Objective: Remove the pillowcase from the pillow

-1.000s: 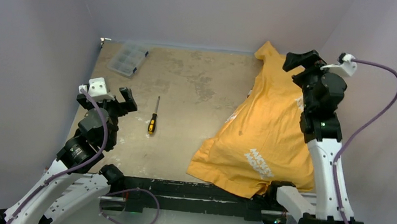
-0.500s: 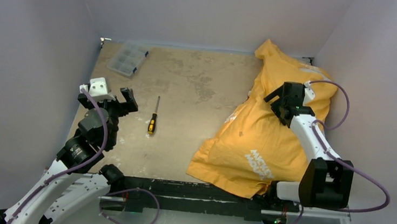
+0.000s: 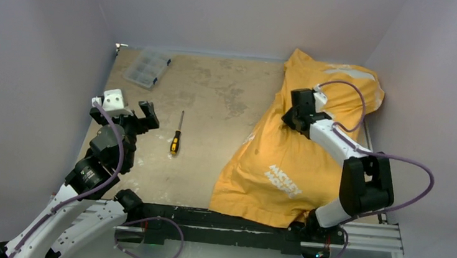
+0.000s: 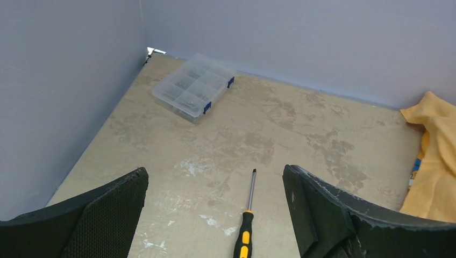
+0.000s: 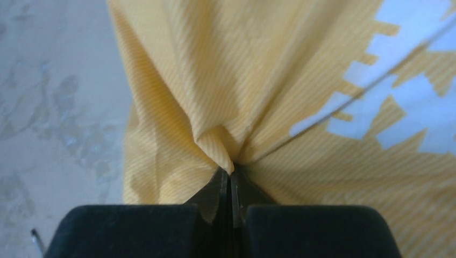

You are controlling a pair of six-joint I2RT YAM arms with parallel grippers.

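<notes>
The orange-yellow pillowcase (image 3: 297, 166) with white lettering lies bunched along the right side of the table, from the back corner to the front edge. The pillow is hidden; only the cloth shows. My right gripper (image 3: 290, 119) sits low on the cloth's left edge, shut on a pinched fold of the pillowcase (image 5: 226, 80), which fans out from the closed tips of the right gripper (image 5: 231, 174). My left gripper (image 3: 130, 115) hovers over the left side of the table, open with nothing in it. In its wrist view the left gripper (image 4: 215, 174) faces bare table, with the pillowcase (image 4: 435, 161) at the far right.
A black-and-yellow screwdriver (image 3: 177, 136) lies near the left gripper, and in the left wrist view the screwdriver (image 4: 247, 226) shows between the fingers. A clear plastic organizer box (image 3: 148, 67) sits at the back left corner, also in the left wrist view (image 4: 193, 87). Walls enclose three sides.
My right arm dropped from high over the back right corner onto the cloth, its jaws closed on a fold, and the pillowcase shifted left. The left arm stayed still.
</notes>
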